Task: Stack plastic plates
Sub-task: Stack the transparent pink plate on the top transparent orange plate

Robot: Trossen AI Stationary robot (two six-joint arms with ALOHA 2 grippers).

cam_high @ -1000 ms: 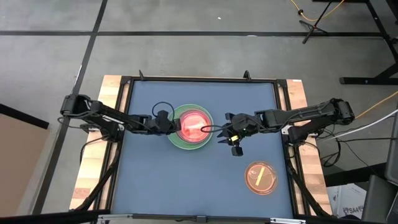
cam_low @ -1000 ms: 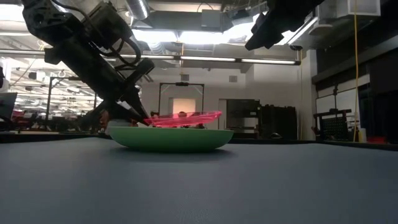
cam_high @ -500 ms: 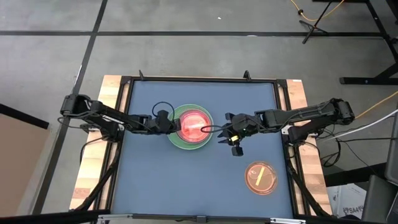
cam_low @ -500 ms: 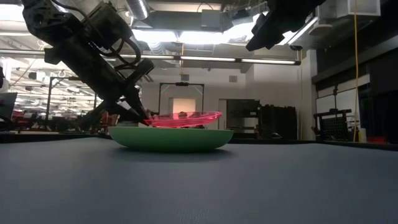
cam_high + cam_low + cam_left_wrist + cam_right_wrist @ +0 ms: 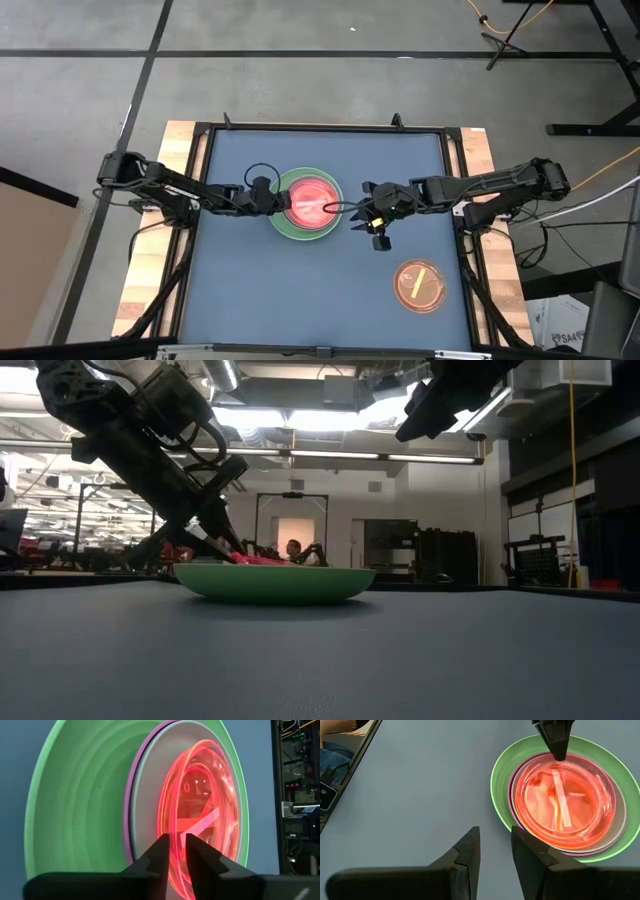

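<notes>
Stack (image 5: 305, 204): green, purple, grey, pink plates nested, frame centre.
Left: orange plate (image 5: 420, 285), lower right tabletop (image 5: 250, 290).
Left claw (image 5: 172, 842): slightly apart around pink rim.
Right claw (image 5: 495, 845): apart, empty.

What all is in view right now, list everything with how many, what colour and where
green plate: one, bright green, table centre, bottom of the stack.
purple plate: one, purple, only a rim showing, nested in the green plate.
blue-grey plate: one, pale, nested in the purple plate.
pink plates: translucent pink, top of the stack; count unclear.
orange plate: translucent orange, alone near the table's front right; may be more than one.
table: one, blue-grey top, dark frame.
left gripper: dark, at the stack's left rim, jaws slightly apart around the pink rim.
right gripper: dark, raised right of the stack, open, empty.
</notes>
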